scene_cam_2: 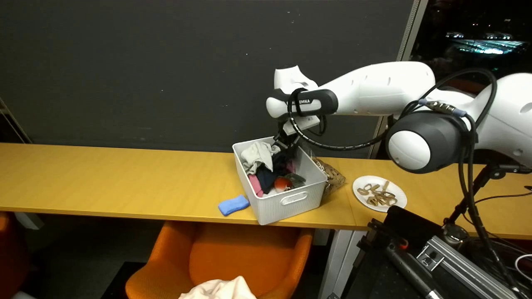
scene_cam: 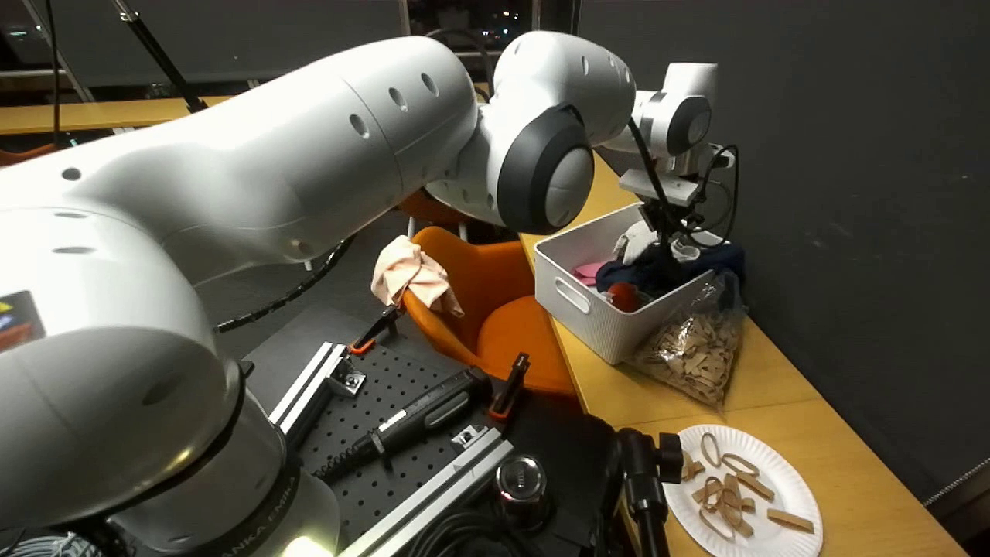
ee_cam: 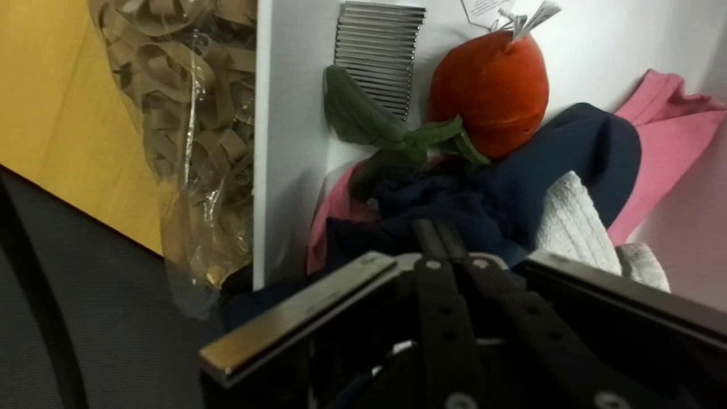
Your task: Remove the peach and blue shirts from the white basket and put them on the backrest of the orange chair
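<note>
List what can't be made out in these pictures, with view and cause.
Part of the peach shirt: cut off by the bottom edge, in an exterior view.
Print on the white tag: too small, cut by the top edge, wrist view.
What lies beneath the navy cloth: hidden by it, wrist view.
Whether the claw pinches that cloth: dark against dark, wrist view.

The desk [scene_cam_2: 116, 182] is blocked almost edge to edge by the white basket [scene_cam_2: 274, 209] and bag [scene_cam: 696, 352]; between bag and plate [scene_cam: 797, 483] a narrow gap is left.
</note>
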Controlling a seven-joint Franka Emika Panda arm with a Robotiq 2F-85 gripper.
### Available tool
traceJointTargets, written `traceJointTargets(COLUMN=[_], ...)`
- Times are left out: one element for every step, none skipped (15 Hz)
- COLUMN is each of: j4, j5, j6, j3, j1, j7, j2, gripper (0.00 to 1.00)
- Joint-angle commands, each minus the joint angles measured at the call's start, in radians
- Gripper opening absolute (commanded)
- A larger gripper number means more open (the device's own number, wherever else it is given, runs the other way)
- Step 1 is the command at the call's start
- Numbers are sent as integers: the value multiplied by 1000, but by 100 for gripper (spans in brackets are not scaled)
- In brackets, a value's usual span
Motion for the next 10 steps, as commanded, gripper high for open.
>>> traceJointTargets(j4=[-29, -30, -38, -40, -44, -47, -52, -55, -59, -64], j5=[19, 16, 11, 8, 3, 1, -2, -5, -5, -7], j6=[-127, -148, -170, -185, -199, -213, -231, -248, -271, -293], j3=[18, 21, 24, 26, 28, 31, 34, 35, 42, 45], j1=[18, 28, 47, 63, 85, 105, 128, 153, 178, 204], j7=[23, 29, 34, 40, 36, 32, 16, 8, -14, -26], j2=[-97, -116, -142, -161, -180, -196, -212, -227, -239, -253], gripper=[0, 0, 0, 0, 0, 0, 0, 0, 0, 0])
